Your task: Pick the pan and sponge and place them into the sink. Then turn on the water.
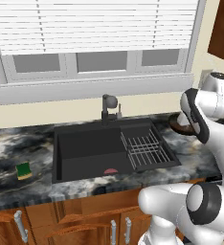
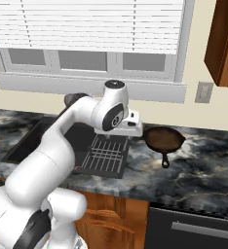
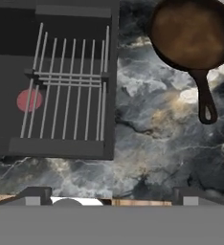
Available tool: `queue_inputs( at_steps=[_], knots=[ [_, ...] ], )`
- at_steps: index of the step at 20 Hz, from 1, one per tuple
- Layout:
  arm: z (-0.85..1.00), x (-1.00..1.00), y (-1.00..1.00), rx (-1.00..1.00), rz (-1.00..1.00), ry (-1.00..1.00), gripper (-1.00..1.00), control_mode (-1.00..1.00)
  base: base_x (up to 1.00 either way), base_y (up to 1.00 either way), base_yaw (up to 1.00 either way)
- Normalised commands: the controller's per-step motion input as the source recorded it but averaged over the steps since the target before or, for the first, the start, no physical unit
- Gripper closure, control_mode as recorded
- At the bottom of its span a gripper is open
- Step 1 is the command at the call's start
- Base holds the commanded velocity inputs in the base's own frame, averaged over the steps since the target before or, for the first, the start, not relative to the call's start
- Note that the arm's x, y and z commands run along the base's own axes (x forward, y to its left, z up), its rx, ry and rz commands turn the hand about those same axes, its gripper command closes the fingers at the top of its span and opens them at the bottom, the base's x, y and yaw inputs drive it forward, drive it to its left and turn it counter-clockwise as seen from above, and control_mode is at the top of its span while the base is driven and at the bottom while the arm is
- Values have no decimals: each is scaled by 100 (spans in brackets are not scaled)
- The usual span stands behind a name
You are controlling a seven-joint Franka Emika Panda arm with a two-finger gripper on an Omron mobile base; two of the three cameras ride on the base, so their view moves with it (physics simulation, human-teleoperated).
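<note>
- Gripper [image 3: 109, 197] hovering over counter [image 3: 157, 139], jaws wide apart, nothing between.
- Pan [image 3: 193, 33] right of sink [image 1: 85, 148].
- Sponge [image 1: 23, 171] left of basin.

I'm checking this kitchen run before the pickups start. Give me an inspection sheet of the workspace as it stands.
Surface: dark marbled counter around a recessed basin.
Job's things: pan upright on the counter right of the sink, handle toward the counter's front edge; sponge on the counter left of the sink; no water falling from the faucet.
Clutter: wire rack in the sink's right section; a red patch on the basin floor.
Grippers: gripper open, empty, above the counter between rack and pan.
Cables: nothing seen.
Surroundings: window with blinds, wood cabinets below.
</note>
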Motion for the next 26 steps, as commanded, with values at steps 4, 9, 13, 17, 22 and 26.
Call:
queue_inputs(
  at_steps=[4,9,13,17,22,26],
  knots=[
    [-24,4,-45,0,0,1,-100,-100,0,0,0],
    [-21,13,-40,0,0,2,-100,-100,0,0,0],
    [-29,22,-33,0,0,7,-100,-100,0,0,0],
    [-31,24,-29,0,0,8,-100,-100,0,0,0],
    [-17,19,-31,0,0,4,-100,-100,0,0,0],
    [-5,12,-35,0,0,0,-100,-100,0,0,0]
  ],
)
